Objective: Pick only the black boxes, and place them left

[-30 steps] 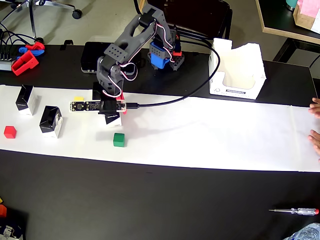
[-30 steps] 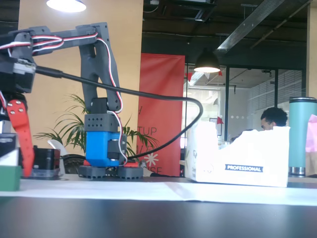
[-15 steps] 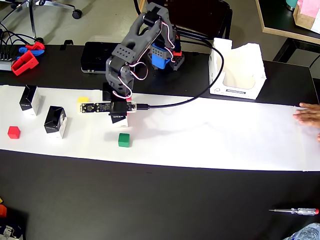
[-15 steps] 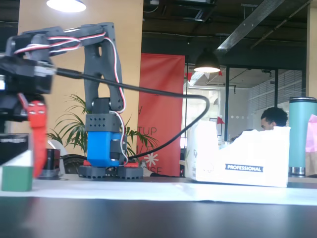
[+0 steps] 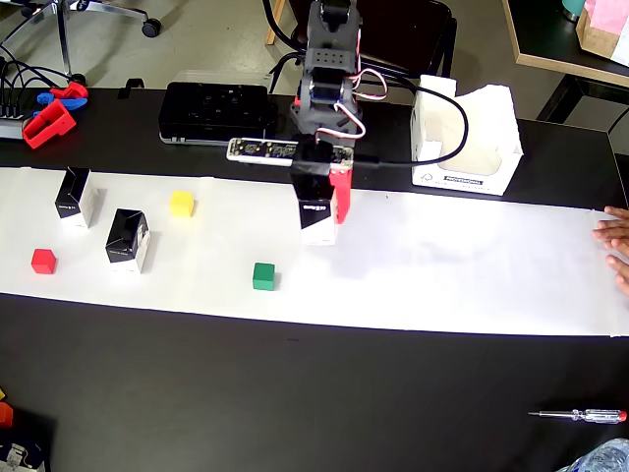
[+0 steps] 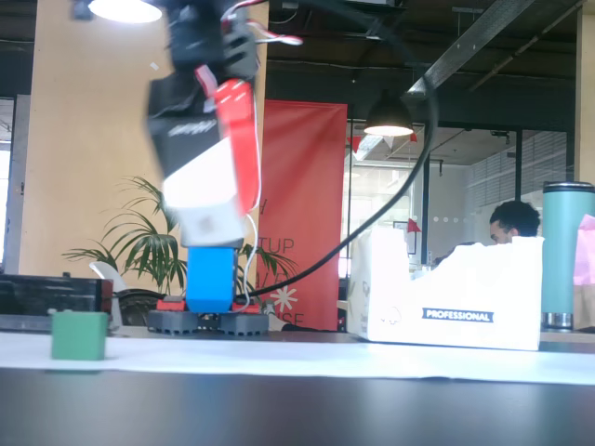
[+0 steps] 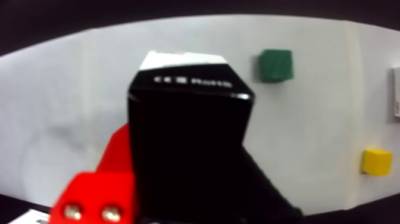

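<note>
My gripper is shut on a black box with a white end. It holds the box tilted in the air over the middle of the white paper strip. In the fixed view the box hangs well above the table between the red finger and the black one. The wrist view shows the box filling the centre. Two more black boxes stand upright at the left of the strip in the overhead view.
A red cube, a yellow cube and a green cube sit on the strip. A flat black device and a white carton stand behind. A hand rests at the right edge. A screwdriver lies front right.
</note>
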You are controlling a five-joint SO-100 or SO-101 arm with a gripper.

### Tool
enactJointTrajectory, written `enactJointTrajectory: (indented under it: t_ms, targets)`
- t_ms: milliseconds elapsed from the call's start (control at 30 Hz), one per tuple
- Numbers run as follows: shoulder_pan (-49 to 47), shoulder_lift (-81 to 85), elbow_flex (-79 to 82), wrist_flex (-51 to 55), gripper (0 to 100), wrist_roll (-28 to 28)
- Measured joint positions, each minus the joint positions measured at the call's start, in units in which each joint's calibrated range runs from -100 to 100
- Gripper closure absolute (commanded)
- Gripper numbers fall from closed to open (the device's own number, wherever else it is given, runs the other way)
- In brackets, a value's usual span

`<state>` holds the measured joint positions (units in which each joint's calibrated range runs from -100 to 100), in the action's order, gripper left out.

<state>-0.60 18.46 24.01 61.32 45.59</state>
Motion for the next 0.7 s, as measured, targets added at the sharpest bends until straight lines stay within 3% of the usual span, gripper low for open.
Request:
enactJointTrajectory:
  t_ms: [467,700]
  targets:
    - [-28.80,13.54,0.00,0.17,92,-15.09]
    - [-44.02,18.29,0.00,6.67,92,-20.12]
